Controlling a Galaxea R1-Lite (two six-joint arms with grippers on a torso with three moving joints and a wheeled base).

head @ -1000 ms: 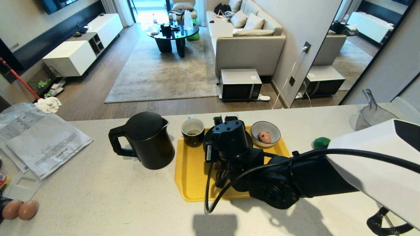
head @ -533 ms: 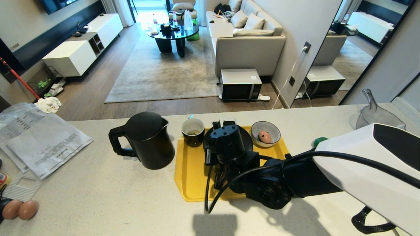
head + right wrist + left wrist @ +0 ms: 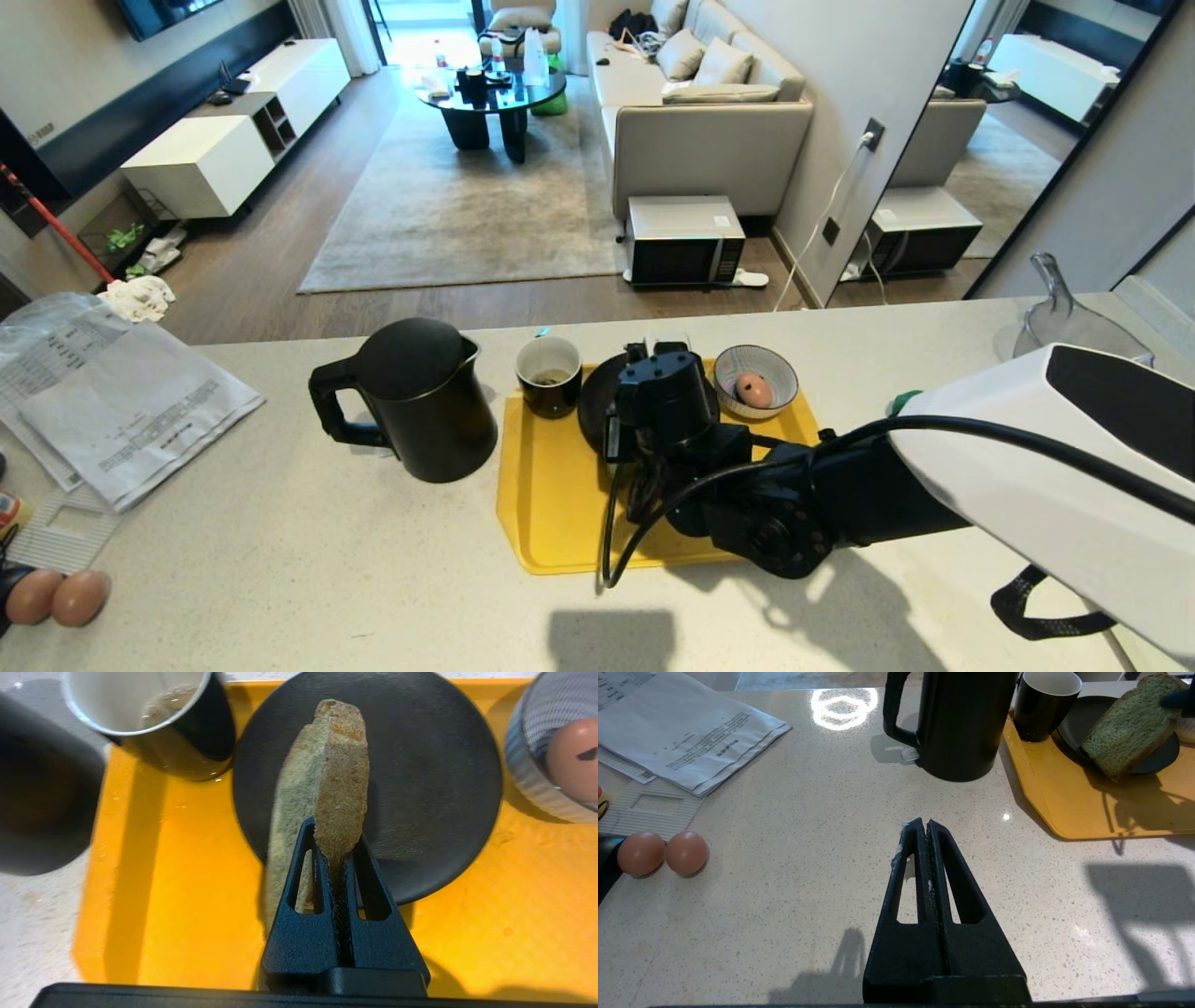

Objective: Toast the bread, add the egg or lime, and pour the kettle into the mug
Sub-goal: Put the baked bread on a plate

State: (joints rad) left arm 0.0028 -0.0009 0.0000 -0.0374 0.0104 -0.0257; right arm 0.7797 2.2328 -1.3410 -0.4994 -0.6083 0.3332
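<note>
Now my right gripper (image 3: pixel 337 858), clamped on the bread (image 3: pixel 327 788), should lower it flat onto the black plate (image 3: pixel 420 788), releasing gently.

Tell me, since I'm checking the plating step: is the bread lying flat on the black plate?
No: the right gripper is shut on the bread, holding it on edge over the black plate.

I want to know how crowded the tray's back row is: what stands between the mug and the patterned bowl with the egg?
The black plate, seen in the right wrist view, with the bread held over it by the right gripper.
</note>
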